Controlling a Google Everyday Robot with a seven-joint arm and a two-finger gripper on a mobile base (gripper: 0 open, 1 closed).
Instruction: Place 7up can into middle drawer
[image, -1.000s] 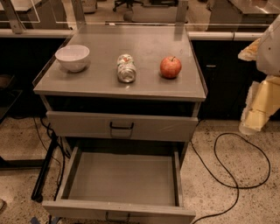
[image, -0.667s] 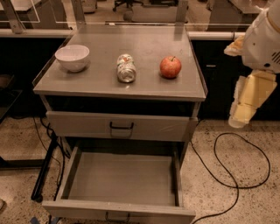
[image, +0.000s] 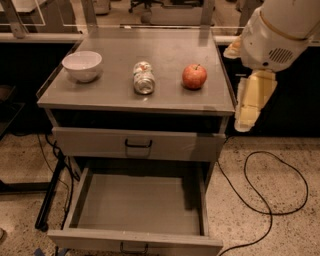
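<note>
Camera view: the 7up can (image: 143, 77) lies on its side at the upper centre of the frame, on the grey counter (image: 115, 97), between a white bowl (image: 82, 65) and a red apple (image: 194, 76). The middle drawer (image: 140, 207) stands pulled open at lower centre. The pincer (image: 248, 114) hangs at the right edge of the frame, beside the counter and well apart from the can. It is released.

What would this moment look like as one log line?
7up can: lying on cabinet top, between bowl and apple | middle drawer: open | gripper: right of cabinet, apart from can
</note>
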